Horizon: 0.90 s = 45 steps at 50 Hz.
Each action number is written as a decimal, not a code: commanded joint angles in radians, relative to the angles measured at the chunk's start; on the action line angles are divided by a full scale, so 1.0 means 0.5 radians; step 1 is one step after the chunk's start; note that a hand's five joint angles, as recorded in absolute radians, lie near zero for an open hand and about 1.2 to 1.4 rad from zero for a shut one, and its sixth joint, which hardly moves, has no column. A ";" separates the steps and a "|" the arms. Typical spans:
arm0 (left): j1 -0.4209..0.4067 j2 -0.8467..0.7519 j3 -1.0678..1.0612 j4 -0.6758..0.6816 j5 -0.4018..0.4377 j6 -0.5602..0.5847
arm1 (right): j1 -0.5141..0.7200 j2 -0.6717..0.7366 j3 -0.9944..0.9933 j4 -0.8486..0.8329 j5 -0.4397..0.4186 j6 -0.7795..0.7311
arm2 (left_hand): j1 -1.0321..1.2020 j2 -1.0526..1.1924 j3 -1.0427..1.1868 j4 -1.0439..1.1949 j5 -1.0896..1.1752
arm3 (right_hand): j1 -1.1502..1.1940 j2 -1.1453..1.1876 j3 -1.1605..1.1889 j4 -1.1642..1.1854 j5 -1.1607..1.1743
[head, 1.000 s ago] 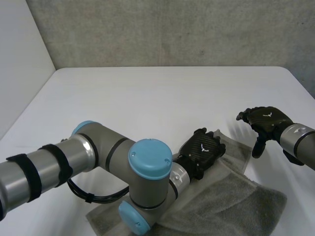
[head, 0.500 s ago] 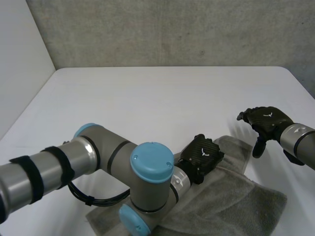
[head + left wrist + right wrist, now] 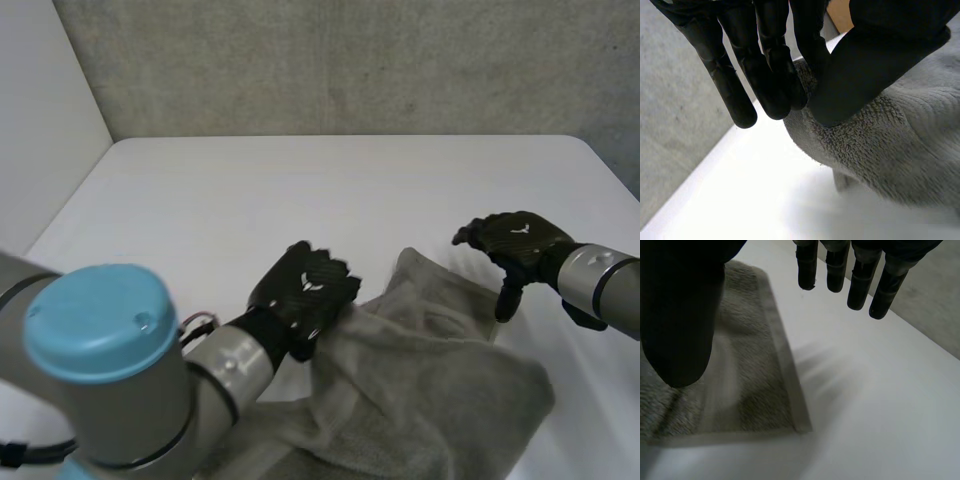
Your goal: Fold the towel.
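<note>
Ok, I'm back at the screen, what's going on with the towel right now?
The left hand pinches an edge of the grey towel between thumb and fingers and holds that part up off the white table, so the cloth sits bunched. The right hand is open and hovers by a towel corner, holding nothing. No neat fold yet.

A white bench point(image 3: 300, 190) with a smooth matte top runs back to a rough grey concrete wall point(image 3: 350, 60) along its far edge. A plain white wall point(image 3: 40, 110) stands along the bench's left side, and the 2 walls meet at the far left corner.
</note>
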 commanded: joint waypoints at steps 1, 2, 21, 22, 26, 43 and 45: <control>0.091 0.181 -0.260 0.001 0.001 0.000 | 0.123 0.028 -0.034 -0.012 -0.043 -0.042 | 0.410 0.360 0.361 0.360 0.386 | -0.082 -0.151 -0.128 -0.158 -0.108; 0.092 0.203 -0.285 0.001 0.001 0.000 | 0.169 0.062 -0.062 -0.012 -0.031 -0.039 | 0.410 0.360 0.361 0.360 0.386 | -0.082 -0.151 -0.128 -0.158 -0.108; 0.113 0.267 -0.481 0.065 0.001 -0.003 | 0.497 0.356 -0.209 -0.272 0.040 -0.284 | 0.410 0.360 0.361 0.360 0.386 | -0.015 -0.085 -0.062 -0.092 -0.041; 0.113 0.267 -0.481 0.065 0.001 -0.003 | 0.513 0.393 -0.233 -0.281 0.046 -0.348 | 0.410 0.360 0.361 0.360 0.386 | 0.195 0.126 0.149 0.119 0.169; 0.165 0.264 -0.484 0.117 0.004 -0.006 | 0.528 0.458 -0.289 -0.291 0.064 -0.486 | 0.410 0.360 0.361 0.360 0.386 | 1.306 1.236 1.259 1.229 1.280; 0.466 0.056 0.622 0.553 -0.179 -0.183 | 0.507 0.422 -1.534 -0.649 0.726 0.196 | 0.410 0.360 0.361 0.360 0.386 | 2.362 2.293 2.315 2.285 2.336; 0.475 0.056 0.742 0.553 -0.283 -0.251 | 0.507 0.379 -1.580 -0.689 0.785 0.307 | 0.410 0.360 0.361 0.360 0.386 | 2.362 2.293 2.315 2.285 2.336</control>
